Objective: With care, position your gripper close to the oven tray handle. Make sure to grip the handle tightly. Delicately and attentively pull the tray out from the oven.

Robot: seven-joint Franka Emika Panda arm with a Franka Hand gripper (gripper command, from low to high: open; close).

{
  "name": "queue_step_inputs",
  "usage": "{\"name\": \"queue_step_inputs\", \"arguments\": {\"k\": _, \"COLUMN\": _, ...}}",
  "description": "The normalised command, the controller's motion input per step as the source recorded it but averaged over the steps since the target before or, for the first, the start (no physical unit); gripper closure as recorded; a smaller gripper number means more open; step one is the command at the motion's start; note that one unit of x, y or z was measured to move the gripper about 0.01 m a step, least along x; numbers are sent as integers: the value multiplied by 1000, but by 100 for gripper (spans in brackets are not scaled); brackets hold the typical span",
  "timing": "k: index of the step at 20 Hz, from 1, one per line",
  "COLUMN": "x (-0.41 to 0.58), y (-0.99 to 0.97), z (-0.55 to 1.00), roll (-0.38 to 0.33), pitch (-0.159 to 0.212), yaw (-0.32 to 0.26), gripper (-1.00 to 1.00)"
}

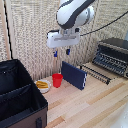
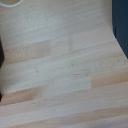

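The oven (image 1: 114, 52), black with silvery front parts, stands at the exterior view's right on the wooden table. The tray (image 1: 96, 71), a dark wire rack, lies low in front of it and reaches toward the table's middle. The oven tray handle (image 1: 93, 75) is the thin dark bar along the rack's near edge. My gripper (image 1: 61, 52) hangs high above the table, to the exterior view's left of the oven and well away from the handle. Its blue-tipped fingers (image 1: 55, 53) are apart and hold nothing. The wrist view shows mostly table planks (image 2: 60, 65), with no fingers in it.
An upright navy-blue slab (image 1: 74, 75) stands below the gripper, with a red cup (image 1: 57, 80) beside it. A white plate (image 1: 43, 85) with yellow food lies further left. A large black fabric case (image 1: 20, 95) fills the exterior view's left. A woven screen backs the table.
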Motion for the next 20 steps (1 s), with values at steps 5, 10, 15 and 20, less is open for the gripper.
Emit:
{"name": "queue_step_inputs", "arguments": {"k": 5, "x": -189, "y": -265, "z": 13, "roll": -298, "pitch": -16, "yaw": 101, "gripper": -100}}
{"name": "queue_step_inputs", "arguments": {"k": 10, "x": -214, "y": -339, "z": 22, "roll": -340, "pitch": -22, "yaw": 111, "gripper": -100}}
{"name": "queue_step_inputs", "arguments": {"k": 15, "x": -205, "y": -350, "z": 7, "roll": -342, "pitch": -34, "yaw": 114, "gripper": -100}}
{"name": "queue_step_inputs", "arguments": {"k": 20, "x": -151, "y": -415, "z": 0, "roll": -332, "pitch": -46, "yaw": 99, "gripper": -100}}
